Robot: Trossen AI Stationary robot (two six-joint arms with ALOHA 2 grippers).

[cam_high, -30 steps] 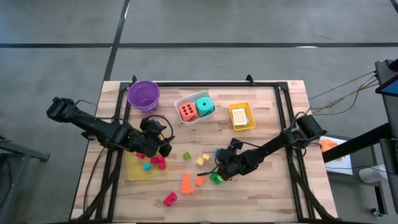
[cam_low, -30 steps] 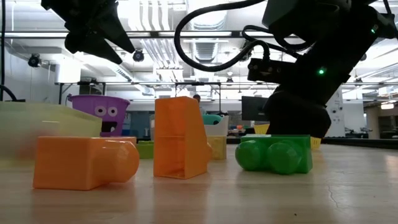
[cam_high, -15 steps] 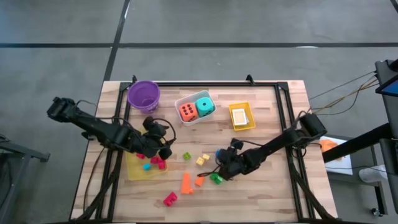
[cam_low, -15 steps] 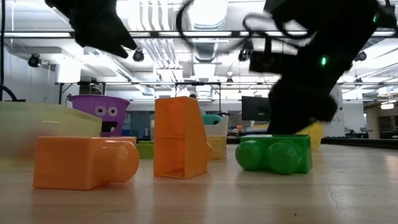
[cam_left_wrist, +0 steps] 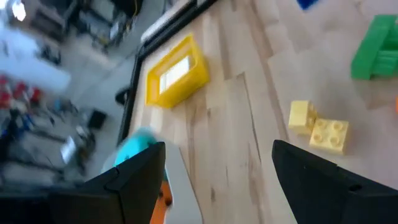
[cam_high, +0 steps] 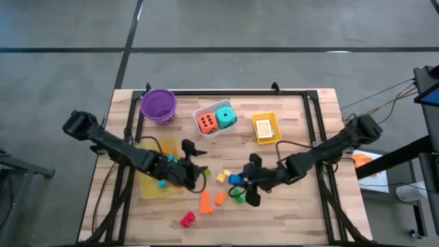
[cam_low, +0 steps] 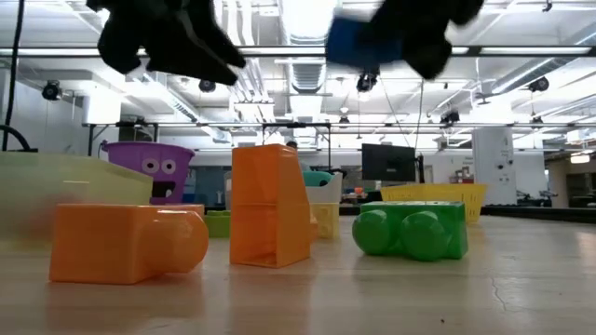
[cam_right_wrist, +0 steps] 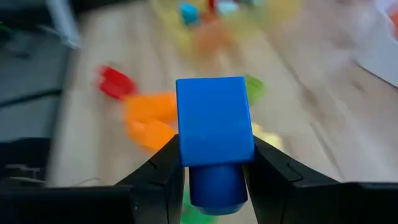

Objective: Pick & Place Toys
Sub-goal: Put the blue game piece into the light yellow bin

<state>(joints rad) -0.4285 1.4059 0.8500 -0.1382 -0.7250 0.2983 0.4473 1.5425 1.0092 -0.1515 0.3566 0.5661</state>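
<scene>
Gripping one small blue plastic block (cam_right_wrist: 214, 137) between its two dark fingers (cam_right_wrist: 155, 180), right gripper (cam_high: 241, 181) above the middle of the wooden table (cam_high: 302, 213), block lifted clear of the surface (cam_low: 358, 42). Below and beside that gripper, one green studded plastic block (cam_low: 412, 231) on the wood, two small yellow studded blocks (cam_left_wrist: 318, 126) touching each other just beyond, two orange plastic blocks in the table's near half: one tall wedge-like piece (cam_low: 270, 205) upright, one rounded piece (cam_low: 126, 244) on its side. One red plastic block (cam_high: 186, 219) nearer the front edge, apart from the rest. Left gripper (cam_high: 194, 159) spread wide and empty, just beside the translucent yellow flat tray (cam_high: 147, 186), which holds a few small teal and red pieces, too hidden by the arm for a sure count. Along the far side: one purple plastic bowl (cam_high: 158, 105) with a cartoon face, one white rectangular tray (cam_high: 214, 132) with one orange foam die (cam_high: 206, 123) and one teal foam die (cam_high: 226, 116) side by side, one deep yellow plastic tray (cam_high: 267, 138) holding small white cards (cam_high: 265, 127), number unclear.
</scene>
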